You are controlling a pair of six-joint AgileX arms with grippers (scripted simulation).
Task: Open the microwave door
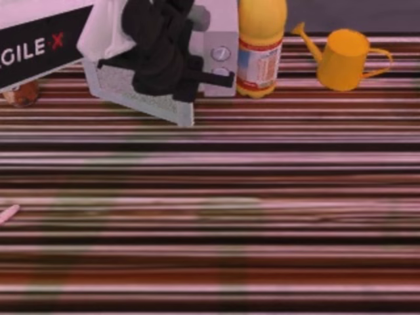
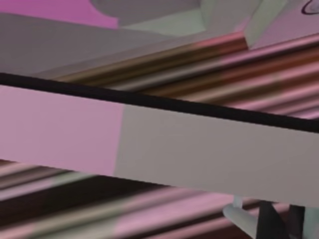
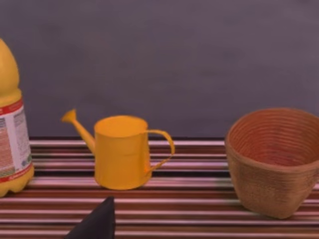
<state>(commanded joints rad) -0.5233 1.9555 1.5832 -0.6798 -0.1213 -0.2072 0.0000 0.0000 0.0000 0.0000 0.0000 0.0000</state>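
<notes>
The pale grey-white microwave point(image 1: 220, 29) stands at the table's back, left of centre, its two silver knobs point(image 1: 221, 54) facing forward. The microwave door point(image 1: 121, 85), with its speckled mesh window, stands swung out at an angle, its free edge point(image 1: 188, 117) toward the table's front. My left arm's black gripper point(image 1: 197, 80) hangs over the door near that free edge. In the left wrist view a broad pale panel point(image 2: 209, 154) crosses right in front of the camera. My right arm is out of the top view; only a dark tip of the right gripper point(image 3: 98, 221) shows.
An orange bottle point(image 1: 261, 46) stands right beside the microwave, and a yellow watering can point(image 1: 344, 59) farther right. A woven brown basket point(image 3: 274, 159) sits right of the can. My left arm's black band with AgileX lettering point(image 1: 39, 42) is at back left, and a small brown object point(image 1: 23, 95) below it.
</notes>
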